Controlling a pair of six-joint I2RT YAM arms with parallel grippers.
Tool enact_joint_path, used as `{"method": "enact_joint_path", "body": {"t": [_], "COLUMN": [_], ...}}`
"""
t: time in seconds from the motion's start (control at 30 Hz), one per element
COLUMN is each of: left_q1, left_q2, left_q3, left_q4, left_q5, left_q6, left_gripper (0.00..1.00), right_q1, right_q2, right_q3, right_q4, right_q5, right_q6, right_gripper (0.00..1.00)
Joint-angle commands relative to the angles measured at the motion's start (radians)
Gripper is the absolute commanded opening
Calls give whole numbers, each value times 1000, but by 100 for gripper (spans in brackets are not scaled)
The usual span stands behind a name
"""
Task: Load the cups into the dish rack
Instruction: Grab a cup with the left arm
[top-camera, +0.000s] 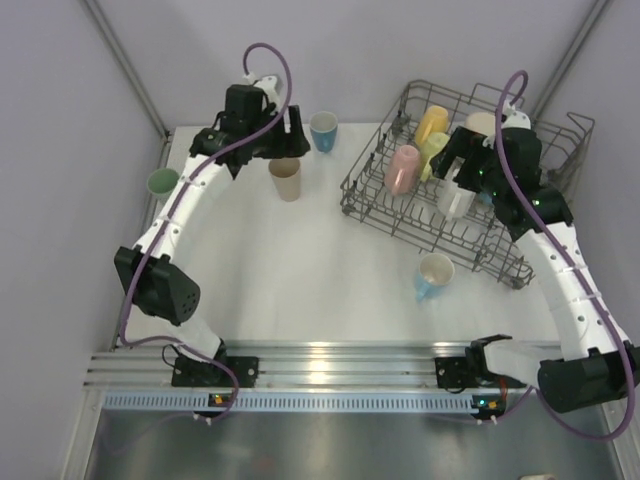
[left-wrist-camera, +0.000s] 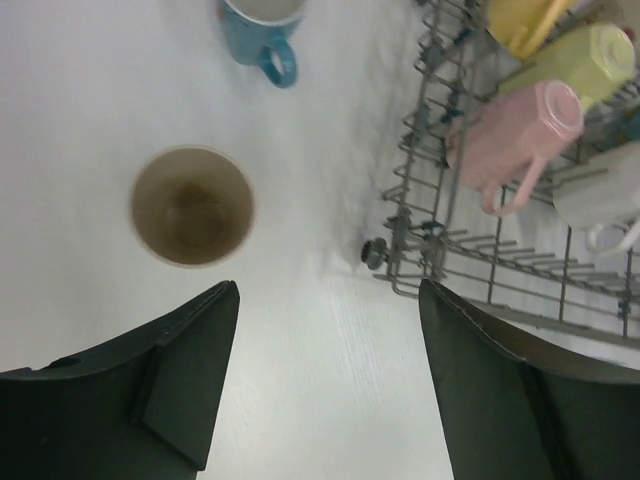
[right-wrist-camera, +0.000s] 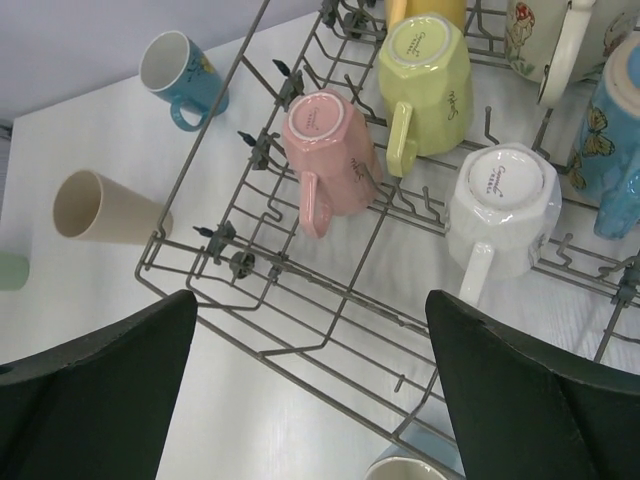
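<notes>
A beige tumbler (top-camera: 286, 178) (left-wrist-camera: 192, 206) stands mouth up on the white table. My left gripper (top-camera: 287, 150) (left-wrist-camera: 328, 300) hovers open just beside it, with only bare table between the fingers. A blue mug (top-camera: 323, 130) (left-wrist-camera: 262, 30) stands behind the tumbler. The grey wire dish rack (top-camera: 385, 215) (right-wrist-camera: 300, 290) holds inverted pink (right-wrist-camera: 330, 140), lime (right-wrist-camera: 425, 65) and white (right-wrist-camera: 500, 205) mugs, plus a yellow cup (top-camera: 433, 122), a cream mug (right-wrist-camera: 545, 35) and a blue butterfly mug (right-wrist-camera: 620, 150). My right gripper (top-camera: 455, 178) (right-wrist-camera: 310, 310) hangs open over the rack's near rows, holding nothing.
A mint green cup (top-camera: 163, 182) stands at the table's left edge. Another blue mug (top-camera: 434, 275) with a cream inside sits on the table just in front of the rack. Grey walls close in the table at the left, back and right.
</notes>
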Motion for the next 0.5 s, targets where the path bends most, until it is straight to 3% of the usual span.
{"method": "enact_joint_path", "body": {"t": [0.0,0.17,0.3,0.47], "left_q1": [-120,-348,-535,-666], "left_q2": [-100,-151,-142,-111], "left_q3": [-50,-132,-169,-232], "left_q4": [-7,10,22,105], "left_q5": [9,15,-65,-118], "left_q6": [48,-22,-99,-217], "left_gripper": [78,73,72,71], "right_q1": [12,11,12,12], "right_q2": [-67,-139,-219,-320], "right_q3": [19,43,49,60], "right_q4": [13,-7,-4,14], "right_q5": [27,117,186,228], "right_q6": [43,70,98,112], "right_gripper": [97,98,98,98]}}
